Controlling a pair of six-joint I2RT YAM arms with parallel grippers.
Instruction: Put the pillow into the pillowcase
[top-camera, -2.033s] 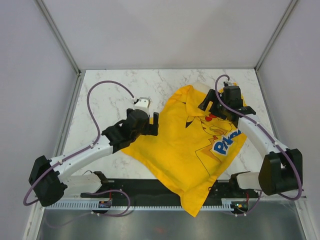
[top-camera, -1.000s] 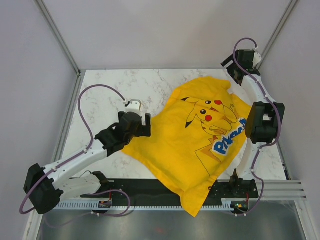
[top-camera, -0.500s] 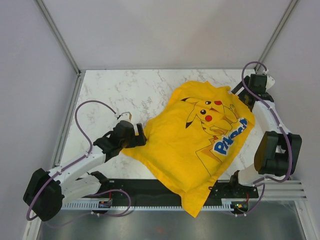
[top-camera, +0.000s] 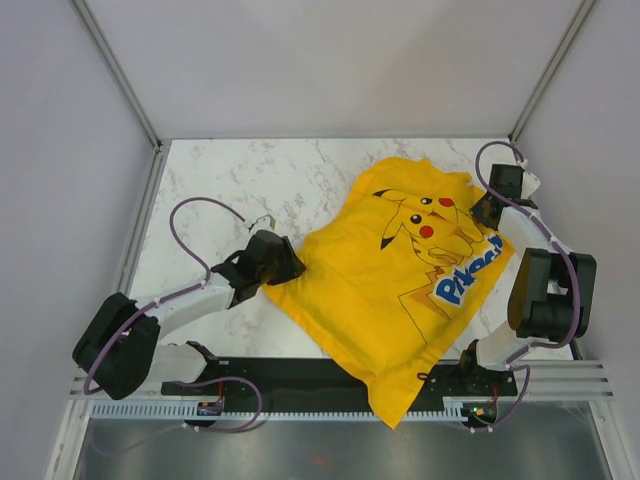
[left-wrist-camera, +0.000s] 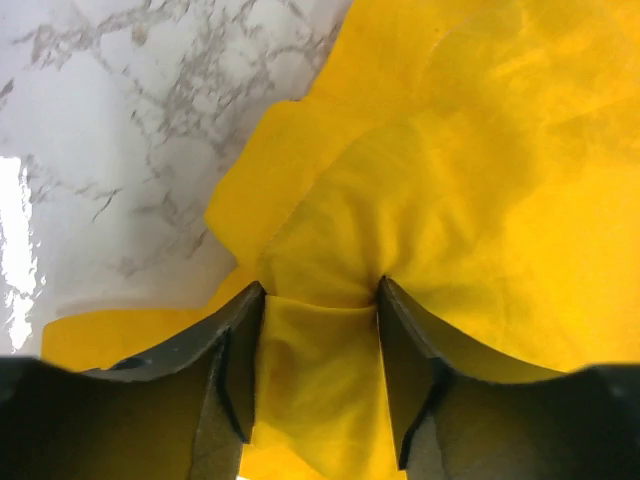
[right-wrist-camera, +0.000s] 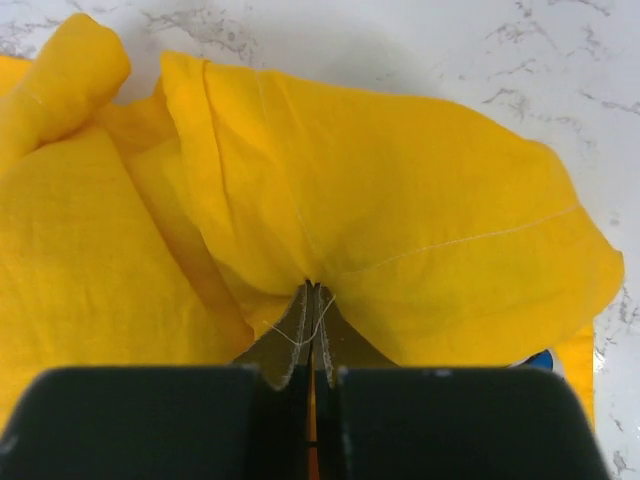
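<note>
Pillowcase (top-camera: 400, 290) clamped by right gripper (right-wrist-camera: 312, 290), left gripper (left-wrist-camera: 320, 290) closing on it.

Robot lab test cell, not a home or shop. Plain white panels (top-camera: 330, 60) box in three sides, joined by bare aluminium posts (top-camera: 115, 70). A white marble-look desk (top-camera: 260, 180) fills the floor of the cell. Two small white-and-black arms, left arm (top-camera: 190, 300) and right arm (top-camera: 535, 240), are bolted to a black base plate (top-camera: 300, 372) at the near edge. A slotted cable rail (top-camera: 300, 410) runs in front, and purple cables (top-camera: 185, 206) loop off the links. The only homely item is a yellow cartoon pillowcase (top-camera: 400, 290) on the desk. Flat, even lighting, with glare on the desk in the left wrist view.
</note>
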